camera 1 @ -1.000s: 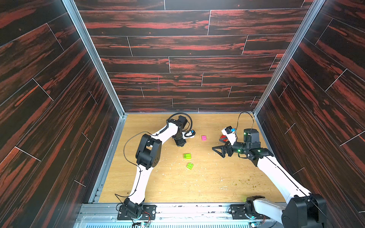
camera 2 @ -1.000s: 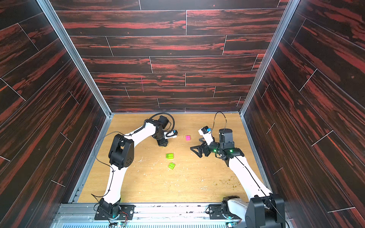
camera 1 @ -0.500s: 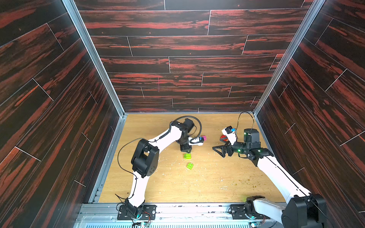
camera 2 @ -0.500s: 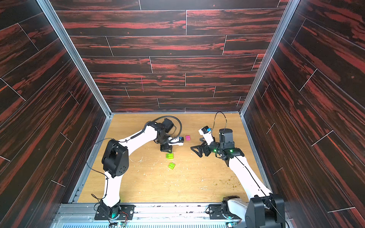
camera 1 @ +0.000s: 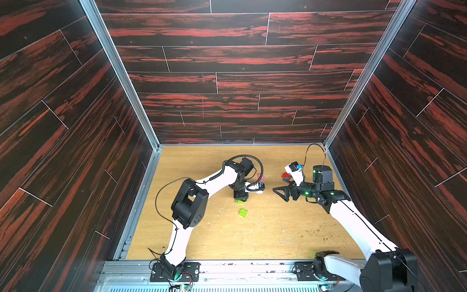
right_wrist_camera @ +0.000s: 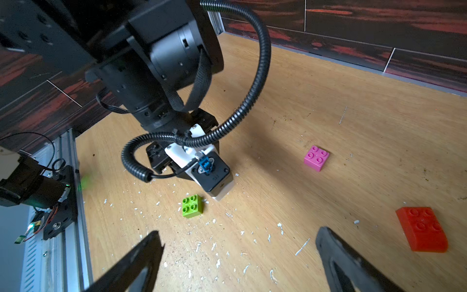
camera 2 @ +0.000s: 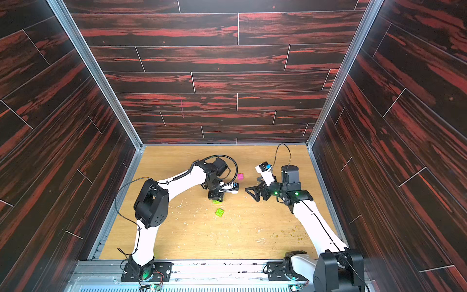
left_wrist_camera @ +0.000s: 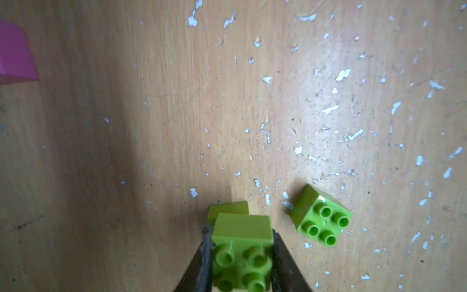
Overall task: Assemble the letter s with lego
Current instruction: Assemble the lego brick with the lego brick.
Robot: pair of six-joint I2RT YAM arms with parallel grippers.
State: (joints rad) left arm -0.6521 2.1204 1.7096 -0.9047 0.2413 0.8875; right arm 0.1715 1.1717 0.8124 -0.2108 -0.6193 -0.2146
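Note:
My left gripper [left_wrist_camera: 241,255] is shut on a lime green lego brick [left_wrist_camera: 242,235], studs facing the camera. It hangs low over a second green brick [left_wrist_camera: 227,209] on the table; whether the two touch I cannot tell. In both top views the left gripper [camera 1: 240,198] [camera 2: 216,197] points straight down at that spot. A third green brick [camera 1: 243,212] [right_wrist_camera: 192,206] lies loose just in front. The pink brick [camera 1: 260,176] [right_wrist_camera: 316,158] and the red brick [right_wrist_camera: 422,228] lie apart further back. My right gripper [camera 1: 279,193] [right_wrist_camera: 237,250] stands open and holds nothing. The letter s is out of view.
The wooden table [camera 1: 252,240] is flecked with white chips. Dark panelled walls [camera 1: 227,75] close in three sides, and a metal rail [camera 1: 227,268] runs along the front. The left arm's cable loop [right_wrist_camera: 252,101] hangs near the pink brick.
My left arm has swung from the back of the table toward the front, carrying its green brick over the green brick on the table. The right arm has not moved.

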